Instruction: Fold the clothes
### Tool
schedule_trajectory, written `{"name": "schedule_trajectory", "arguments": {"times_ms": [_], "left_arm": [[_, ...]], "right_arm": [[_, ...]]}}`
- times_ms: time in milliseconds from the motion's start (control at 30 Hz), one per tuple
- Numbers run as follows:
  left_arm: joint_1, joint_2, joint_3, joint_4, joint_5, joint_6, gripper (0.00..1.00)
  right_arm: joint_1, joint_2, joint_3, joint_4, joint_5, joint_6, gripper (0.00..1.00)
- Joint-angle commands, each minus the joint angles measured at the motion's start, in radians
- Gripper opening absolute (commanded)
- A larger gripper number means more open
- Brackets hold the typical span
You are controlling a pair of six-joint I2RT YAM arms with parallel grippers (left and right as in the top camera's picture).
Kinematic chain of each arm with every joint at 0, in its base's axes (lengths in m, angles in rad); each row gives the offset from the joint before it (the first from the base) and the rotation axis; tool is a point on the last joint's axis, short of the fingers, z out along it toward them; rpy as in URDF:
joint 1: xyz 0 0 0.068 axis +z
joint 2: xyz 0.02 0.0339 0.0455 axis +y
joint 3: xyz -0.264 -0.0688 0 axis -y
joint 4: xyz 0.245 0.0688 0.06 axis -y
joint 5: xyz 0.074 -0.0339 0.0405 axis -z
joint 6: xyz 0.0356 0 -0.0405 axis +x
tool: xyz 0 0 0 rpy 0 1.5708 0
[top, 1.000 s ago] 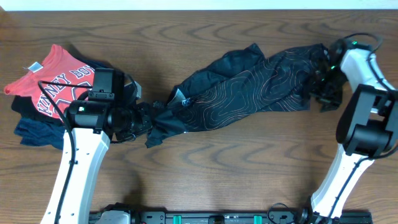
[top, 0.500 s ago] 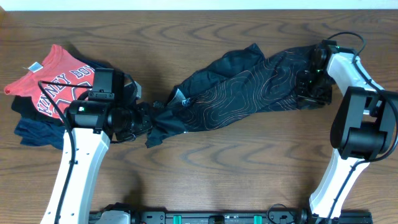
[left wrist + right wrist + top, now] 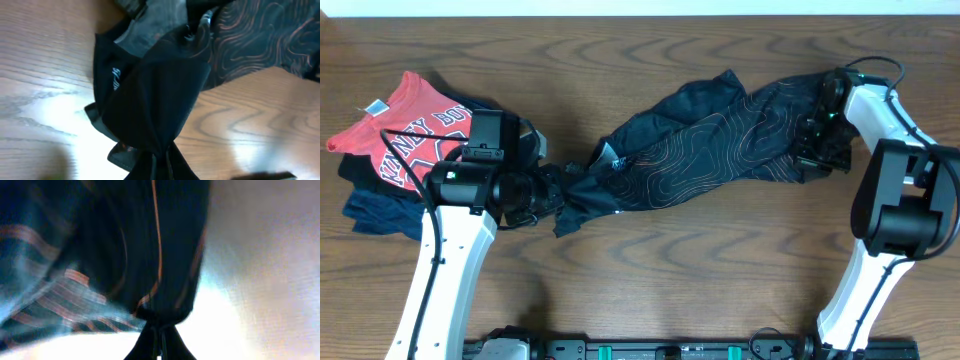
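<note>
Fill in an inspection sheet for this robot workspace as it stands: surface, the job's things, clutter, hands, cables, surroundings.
Surface: brown wooden table, no spills seen.
Job's things: black jersey with orange contour lines, crumpled into a long band across the middle, not yet folded.
Clutter: red T-shirt with white letters lying on a navy shirt, far left.
Hands: left hand shut on the jersey's left end; right hand shut on its right end.
Cables: black cable crossing the red T-shirt by the left arm; second cable looping at the right arm.
Surroundings: pale strip beyond the far edge; dark rail at the near edge.
</note>
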Motion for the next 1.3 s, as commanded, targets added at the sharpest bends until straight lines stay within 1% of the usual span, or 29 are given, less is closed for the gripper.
{"name": "schedule_trajectory", "arguments": {"times_ms": [0, 167, 333, 467, 633, 867, 967, 1067, 1167, 1267], "left_arm": [[0.009, -0.01, 0.04, 0.024, -0.042, 0.021, 0.06], [0.009, -0.035, 0.114, 0.084, -0.044, 0.021, 0.06], [0.011, -0.072, 0.174, 0.147, -0.043, 0.02, 0.06], [0.026, -0.099, 0.217, 0.154, -0.043, 0.02, 0.06], [0.051, -0.159, 0.304, 0.14, -0.042, 0.02, 0.06], [0.06, -0.248, 0.365, 0.176, -0.043, 0.02, 0.06], [0.06, -0.243, 0.365, 0.198, -0.043, 0.02, 0.05], [0.06, -0.193, 0.365, 0.203, -0.041, 0.015, 0.06], [0.057, -0.107, 0.365, 0.225, -0.031, 0.016, 0.06], [0.056, 0.012, 0.365, 0.305, -0.028, 0.016, 0.06]], "right_arm": [[-0.06, -0.185, 0.058, -0.027, -0.008, -0.013, 0.01], [-0.152, -0.407, 0.14, -0.079, -0.008, -0.024, 0.01], [-0.209, -0.615, 0.216, -0.119, 0.004, -0.039, 0.01], [-0.228, -0.723, 0.266, -0.124, 0.013, -0.039, 0.01], [-0.258, -0.809, 0.336, -0.124, 0.075, -0.038, 0.01], [-0.281, -0.827, 0.407, -0.106, 0.085, -0.038, 0.01], [-0.282, -0.809, 0.407, -0.081, 0.079, -0.038, 0.01], [-0.281, -0.767, 0.407, -0.069, 0.05, -0.047, 0.01], [-0.279, -0.692, 0.407, -0.053, 0.015, -0.058, 0.01], [-0.261, -0.593, 0.407, -0.007, -0.027, -0.077, 0.01]]}}
